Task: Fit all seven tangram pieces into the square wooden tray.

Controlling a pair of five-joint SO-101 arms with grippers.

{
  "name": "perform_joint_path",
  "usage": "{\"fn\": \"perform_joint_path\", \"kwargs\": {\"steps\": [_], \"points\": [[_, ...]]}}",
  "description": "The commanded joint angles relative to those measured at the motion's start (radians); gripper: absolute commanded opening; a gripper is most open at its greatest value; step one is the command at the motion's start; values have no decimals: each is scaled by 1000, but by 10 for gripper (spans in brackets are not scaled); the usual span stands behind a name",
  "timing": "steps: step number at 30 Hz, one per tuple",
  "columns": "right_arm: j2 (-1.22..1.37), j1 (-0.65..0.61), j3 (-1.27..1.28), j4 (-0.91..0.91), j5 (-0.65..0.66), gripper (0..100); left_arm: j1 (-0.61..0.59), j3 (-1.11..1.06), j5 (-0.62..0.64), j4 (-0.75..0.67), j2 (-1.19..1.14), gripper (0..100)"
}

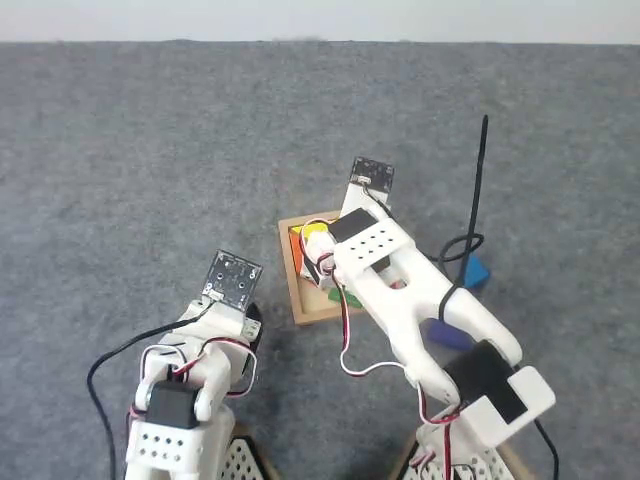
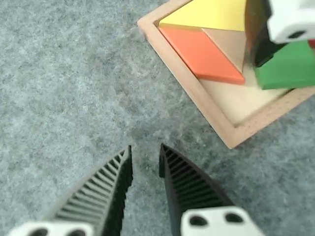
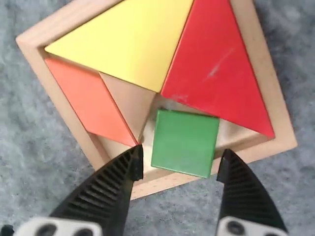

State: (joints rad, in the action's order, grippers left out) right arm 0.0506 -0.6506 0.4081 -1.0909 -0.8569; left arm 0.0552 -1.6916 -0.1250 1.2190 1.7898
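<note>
The green square [image 3: 184,142] is found inside the wooden tray [image 3: 265,73], raised, with its near edge over one rim, just below the point where the yellow triangle [image 3: 128,39] and the red triangle [image 3: 216,73] meet. It is turned slightly against the neighbouring edges, and slivers of bare wood are left around it. It does not lie flat on the tray floor.

The piece is judged to be light, stiff painted wood – nothing that bends or breaks, though the smooth faces may slip under a shallow pinch. It is best taken by two opposite straight sides, square to the jaws. Raised over the rim, it has some side left to grip, though a nudge may serve better than a lift.

The right jaws are spread wide to either side of the square, clear of it and holding nothing. The orange parallelogram [image 3: 88,103] is seated along the adjoining rim, beside one jaw tip.

Outside the tray, a blue piece [image 1: 476,272] and a purple piece [image 1: 447,334] are seen on the desk [image 1: 150,150] beside the right arm [image 1: 420,300] – both yet to be fitted. The left jaws are held over the grey surface near a tray corner, parted by a narrow gap, with nothing gripped.
</note>
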Motion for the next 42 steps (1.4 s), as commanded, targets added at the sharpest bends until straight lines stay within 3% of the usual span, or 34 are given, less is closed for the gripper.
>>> {"fn": "perform_joint_path", "kwargs": {"steps": [1, 6, 9, 14, 17, 20, 25, 42], "points": [[-4, -2, -57, 24, -14, 244, 2, 7, 6, -3, -2, 88], [-24, 10, -68, 33, 17, 241, 2, 7, 6, -3, -2, 88], [-110, 50, -81, -22, 203, 219, 2, 7, 6, -3, -2, 88], [-366, 99, 23, -8, 565, 18, 2, 7, 6, -3, -2, 88], [-516, 128, 215, 82, 804, 7, 2, 7, 6, -3, -2, 88], [-611, 133, 439, 209, 898, 6, 2, 7, 6, -3, -2, 88], [-588, 136, 551, 251, 918, 6, 2, 7, 6, -3, -2, 88], [-297, 131, 443, 315, 922, 6, 2, 7, 6, -3, -2, 88]]}}
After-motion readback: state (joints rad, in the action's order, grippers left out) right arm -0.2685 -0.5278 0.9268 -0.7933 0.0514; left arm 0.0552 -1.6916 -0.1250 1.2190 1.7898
